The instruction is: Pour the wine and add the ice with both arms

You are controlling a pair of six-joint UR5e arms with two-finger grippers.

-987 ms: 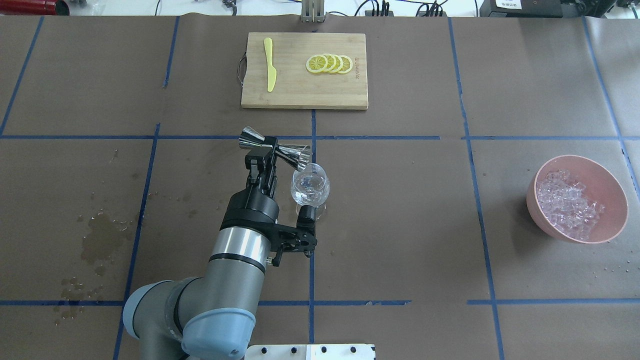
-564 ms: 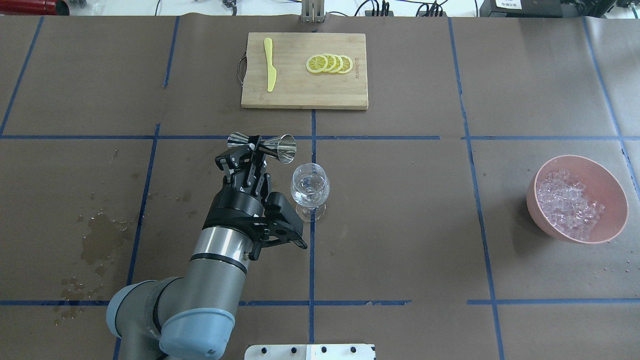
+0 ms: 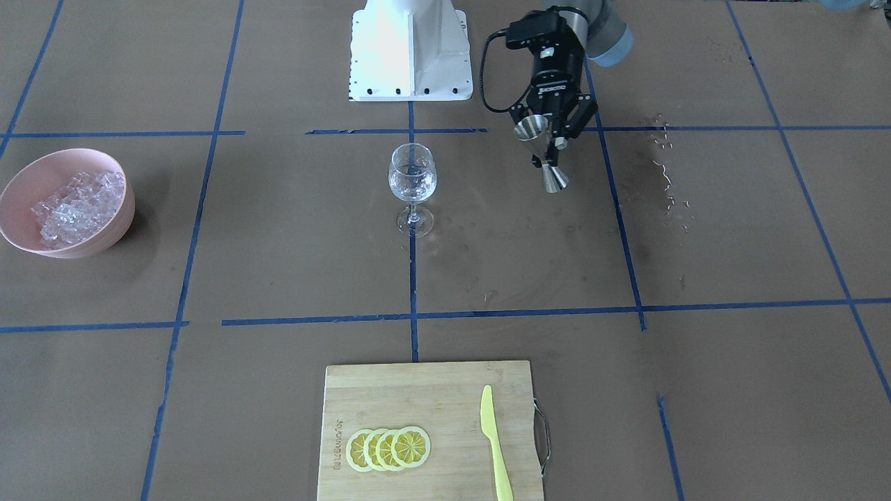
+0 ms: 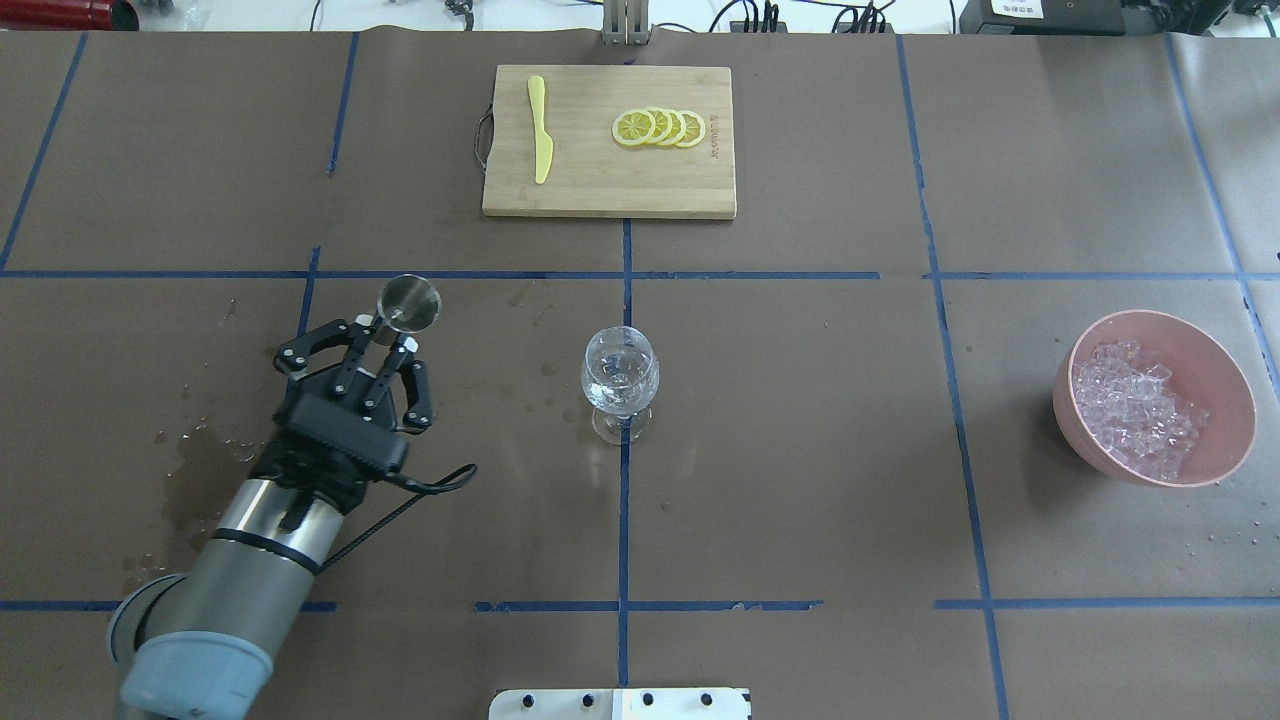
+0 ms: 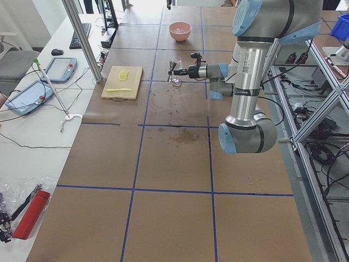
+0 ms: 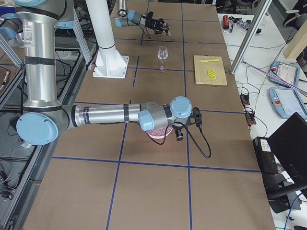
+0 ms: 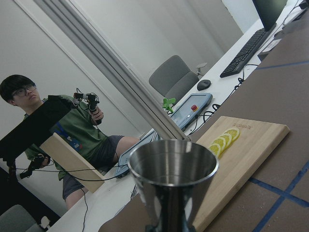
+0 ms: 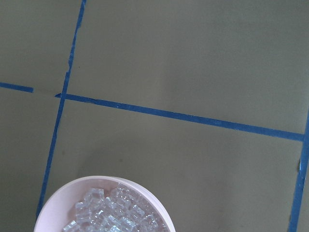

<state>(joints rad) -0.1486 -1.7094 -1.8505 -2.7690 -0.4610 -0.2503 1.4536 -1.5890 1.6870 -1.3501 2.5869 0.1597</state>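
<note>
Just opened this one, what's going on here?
The left gripper holds a steel jigger, jaws shut on its waist, mouth up, well apart from the wine glass. The glass stands on the table with a little clear wine in it. The ice sits in the pink bowl on the robot's right, with the right arm reaching over it; its gripper is open.

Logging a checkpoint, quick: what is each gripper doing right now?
Left gripper: shut on the steel jigger.
Right gripper: open and empty, over the pink bowl.
</note>
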